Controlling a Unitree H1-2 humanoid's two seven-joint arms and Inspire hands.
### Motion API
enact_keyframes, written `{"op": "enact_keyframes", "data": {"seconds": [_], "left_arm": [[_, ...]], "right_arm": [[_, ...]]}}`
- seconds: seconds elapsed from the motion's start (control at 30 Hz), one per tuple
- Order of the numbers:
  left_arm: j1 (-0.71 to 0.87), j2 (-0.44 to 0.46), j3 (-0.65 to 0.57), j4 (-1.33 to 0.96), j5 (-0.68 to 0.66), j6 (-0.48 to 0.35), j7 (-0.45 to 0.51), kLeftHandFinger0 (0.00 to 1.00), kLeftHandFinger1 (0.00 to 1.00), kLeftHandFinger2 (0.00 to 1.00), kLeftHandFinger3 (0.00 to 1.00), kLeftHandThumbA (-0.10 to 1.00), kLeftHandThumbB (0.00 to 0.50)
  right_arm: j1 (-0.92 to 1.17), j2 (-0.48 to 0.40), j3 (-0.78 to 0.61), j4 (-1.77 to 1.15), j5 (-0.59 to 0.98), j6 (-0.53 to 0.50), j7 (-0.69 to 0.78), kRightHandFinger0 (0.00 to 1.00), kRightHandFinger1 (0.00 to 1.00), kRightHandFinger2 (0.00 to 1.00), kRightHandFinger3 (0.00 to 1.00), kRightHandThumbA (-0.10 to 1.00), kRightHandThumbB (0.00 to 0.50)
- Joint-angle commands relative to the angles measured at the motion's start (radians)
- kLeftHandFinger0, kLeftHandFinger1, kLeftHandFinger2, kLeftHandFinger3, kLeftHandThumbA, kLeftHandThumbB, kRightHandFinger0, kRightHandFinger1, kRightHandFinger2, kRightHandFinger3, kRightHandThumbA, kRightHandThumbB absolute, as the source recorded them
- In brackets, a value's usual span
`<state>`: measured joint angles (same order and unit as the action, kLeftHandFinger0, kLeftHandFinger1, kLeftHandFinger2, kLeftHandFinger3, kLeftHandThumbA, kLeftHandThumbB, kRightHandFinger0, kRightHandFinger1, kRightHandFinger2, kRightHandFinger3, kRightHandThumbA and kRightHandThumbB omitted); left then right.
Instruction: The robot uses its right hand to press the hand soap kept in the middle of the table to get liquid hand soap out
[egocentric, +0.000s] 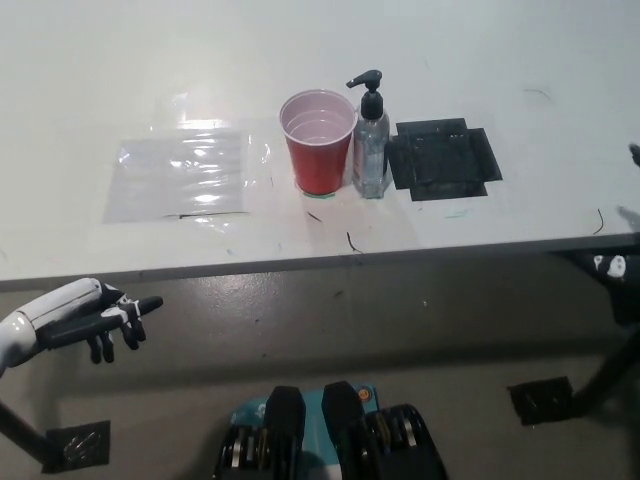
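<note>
Standing upright, the soap bottle (371, 150) is pointing its spout left, over the red cup (320, 140). I am holding my left hand (95, 320) low, fingers apart; my right hand is almost out of view, state unclear.

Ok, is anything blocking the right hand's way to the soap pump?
Nothing visible. The soap bottle stands mid-table with the red cup close on its left. On its right lies only a flat black patch, then bare table out to the right edge, where just a tip of the right hand shows.
</note>
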<state>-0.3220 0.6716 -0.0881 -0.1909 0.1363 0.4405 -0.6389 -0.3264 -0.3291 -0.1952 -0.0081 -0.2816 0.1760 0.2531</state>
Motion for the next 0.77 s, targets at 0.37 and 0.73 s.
{"op": "enact_keyframes", "data": {"seconds": [0.37,0.73], "left_arm": [[-0.041,0.022,0.021,-0.016,-0.009,0.017,0.025,0.38,0.35,0.45,0.56,0.85,0.205],[-0.051,0.003,0.002,0.005,0.003,-0.012,0.035,0.35,0.33,0.42,0.55,0.85,0.183]], "right_arm": [[0.007,0.031,-0.104,0.121,0.236,-0.124,-0.073,1.0,1.0,1.0,1.0,1.0,0.241],[0.017,0.014,-0.114,0.114,0.257,-0.069,-0.104,1.0,1.0,1.0,1.0,1.0,0.294]]}}
